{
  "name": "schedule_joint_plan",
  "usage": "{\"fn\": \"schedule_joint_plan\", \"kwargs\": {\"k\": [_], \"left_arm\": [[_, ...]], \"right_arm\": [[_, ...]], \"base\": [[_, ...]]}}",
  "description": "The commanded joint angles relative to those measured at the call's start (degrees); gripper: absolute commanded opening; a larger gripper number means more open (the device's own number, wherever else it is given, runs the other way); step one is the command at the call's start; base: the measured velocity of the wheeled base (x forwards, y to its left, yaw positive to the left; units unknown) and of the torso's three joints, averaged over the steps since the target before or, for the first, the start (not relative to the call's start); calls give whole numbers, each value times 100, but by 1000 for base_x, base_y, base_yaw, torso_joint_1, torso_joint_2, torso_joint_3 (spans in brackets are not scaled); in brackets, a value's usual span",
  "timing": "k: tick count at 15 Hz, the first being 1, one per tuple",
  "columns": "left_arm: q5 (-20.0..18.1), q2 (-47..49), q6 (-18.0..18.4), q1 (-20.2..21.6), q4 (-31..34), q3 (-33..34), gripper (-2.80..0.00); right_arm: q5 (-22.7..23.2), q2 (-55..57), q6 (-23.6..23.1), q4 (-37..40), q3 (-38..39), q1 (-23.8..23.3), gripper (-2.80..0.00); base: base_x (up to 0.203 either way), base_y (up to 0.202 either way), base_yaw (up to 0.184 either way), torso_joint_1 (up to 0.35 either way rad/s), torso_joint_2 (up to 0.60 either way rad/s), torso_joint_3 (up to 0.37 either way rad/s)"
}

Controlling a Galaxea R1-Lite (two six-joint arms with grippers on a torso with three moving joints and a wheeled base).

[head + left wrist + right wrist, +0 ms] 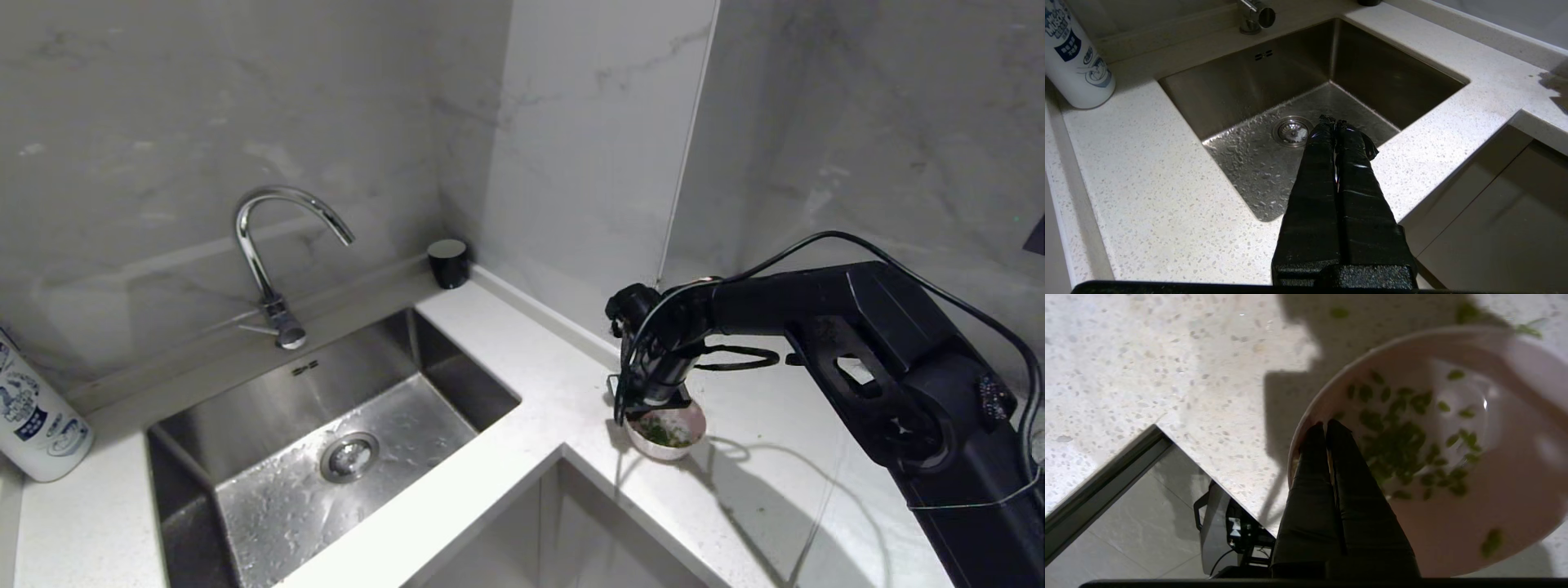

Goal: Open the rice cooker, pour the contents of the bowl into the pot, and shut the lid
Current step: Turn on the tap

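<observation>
Head view: the right gripper [653,400] hangs straight down onto the far-left rim of the bowl [671,431] on the counter's right leg. Left wrist view: the left gripper [1336,126], pressed together and empty, hovers in front of the sink [1372,73], well left of the bowl. Right wrist view: the fingers [1327,433] pinch the rim, the contents [1404,441] lying beyond them; no rice cooker shows

The white speckled counter [506,343] wraps around a steel sink [326,441] set into it. On it stand a white printed bottle [37,420] at the far left, a black cup [449,263] in the back corner by the wall, and a pink bowl [669,431] of green bits [663,433] near the inner corner edge.
</observation>
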Motion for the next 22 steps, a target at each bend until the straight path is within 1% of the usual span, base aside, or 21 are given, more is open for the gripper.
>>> {"fn": "schedule_joint_plan", "kwargs": {"k": [1, 8, 13, 14, 17, 19, 22], "left_arm": [[2, -1, -6, 1, 4, -1, -280], [2, -1, -6, 1, 4, -1, -280], [11, -1, -15, 1, 3, -1, -280], [5, -1, -15, 1, 4, -1, -280], [11, -1, -24, 1, -4, -1, -280], [11, -1, -24, 1, -4, -1, -280], [11, -1, -24, 1, -4, -1, -280]], "right_arm": [[8, 48, -1, -19, -28, 68, -280], [60, -58, 33, -378, -27, 249, -280], [60, -34, 118, -905, -28, 429, -280], [60, -23, 146, -936, -28, 460, -280], [146, -143, 489, -947, -14, 534, -280], [140, -345, 519, -878, 131, 482, -280], [117, -899, 507, -773, 581, 387, -280]], "base": [[0, 0, 0, 0, 0, 0], [0, 0, 0, 0, 0, 0], [0, 0, 0, 0, 0, 0], [0, 0, 0, 0, 0, 0], [0, 0, 0, 0, 0, 0], [0, 0, 0, 0, 0, 0], [0, 0, 0, 0, 0, 0]]}}
